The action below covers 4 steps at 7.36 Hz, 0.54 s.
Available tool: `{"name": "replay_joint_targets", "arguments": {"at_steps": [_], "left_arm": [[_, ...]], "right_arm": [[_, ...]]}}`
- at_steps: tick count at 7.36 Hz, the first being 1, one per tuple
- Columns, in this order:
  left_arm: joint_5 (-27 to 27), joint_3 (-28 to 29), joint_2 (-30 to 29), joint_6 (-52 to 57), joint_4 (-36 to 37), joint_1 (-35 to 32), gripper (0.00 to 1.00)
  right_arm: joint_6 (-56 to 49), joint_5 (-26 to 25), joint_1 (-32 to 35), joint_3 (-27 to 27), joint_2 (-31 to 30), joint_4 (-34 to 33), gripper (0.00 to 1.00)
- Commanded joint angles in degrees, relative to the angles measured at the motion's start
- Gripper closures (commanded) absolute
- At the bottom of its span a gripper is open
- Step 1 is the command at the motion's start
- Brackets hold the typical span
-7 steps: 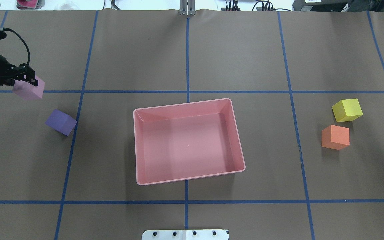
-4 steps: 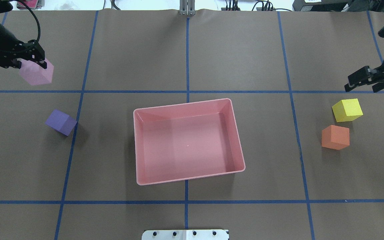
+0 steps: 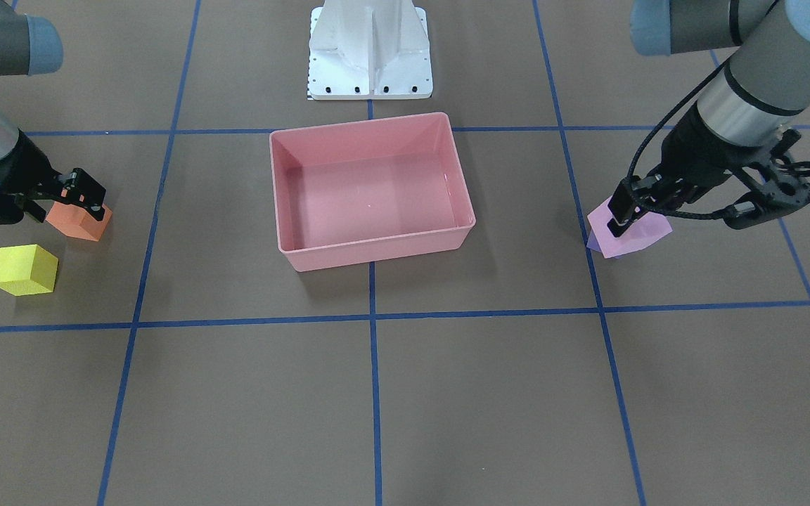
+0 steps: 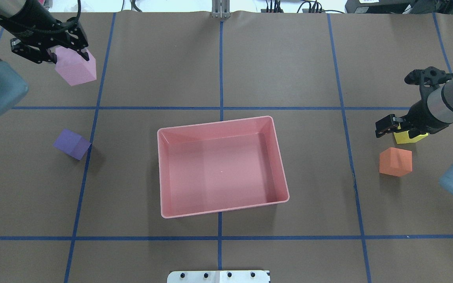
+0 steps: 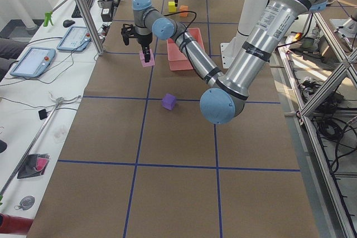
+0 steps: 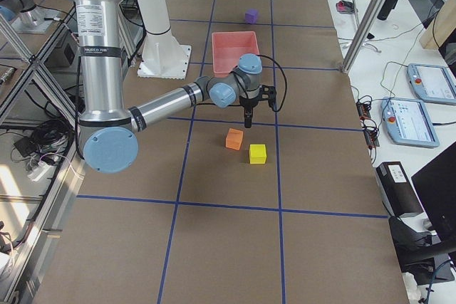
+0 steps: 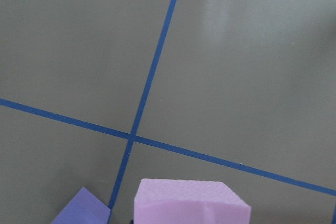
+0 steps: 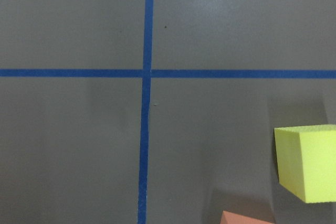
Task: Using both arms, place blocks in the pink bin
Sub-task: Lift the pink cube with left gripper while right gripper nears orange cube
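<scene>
My left gripper (image 4: 70,56) is shut on the light pink block (image 4: 76,71) and holds it above the table, left of and beyond the pink bin (image 4: 222,169). The left wrist view shows this block (image 7: 189,203) with the purple block (image 7: 81,208) on the table below it. The purple block (image 4: 72,144) lies left of the empty bin. My right gripper (image 4: 397,129) is open and empty, hovering by the yellow block (image 4: 409,136). The orange block (image 4: 395,161) lies just nearer. In the front view the left gripper (image 3: 637,214) covers most of the purple block.
The brown table paper carries blue tape grid lines (image 4: 221,70). The white robot base (image 3: 370,49) stands in front of the bin (image 3: 370,190). Monitors and cables (image 5: 33,59) lie on a side bench beyond the table's far edge.
My left gripper has carried the light pink block up and to the right. My right arm came in from the right edge and moved down to the yellow block.
</scene>
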Motion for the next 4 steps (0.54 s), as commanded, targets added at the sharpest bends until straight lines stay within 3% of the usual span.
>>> {"name": "replay_joint_targets", "arguments": {"at_steps": [1,4], "left_arm": [[1.96,-0.04,-4.38,-8.78,0.31,4.19,1.00],[4.34,-0.21,-5.36,-11.79,0.31,6.92,1.00]], "right_arm": [[-0.29,-0.05,-0.21,0.03,-4.27,1.07,0.00],[0.50,-0.23,-2.40,-2.51,-3.68,1.16,0.00]]}}
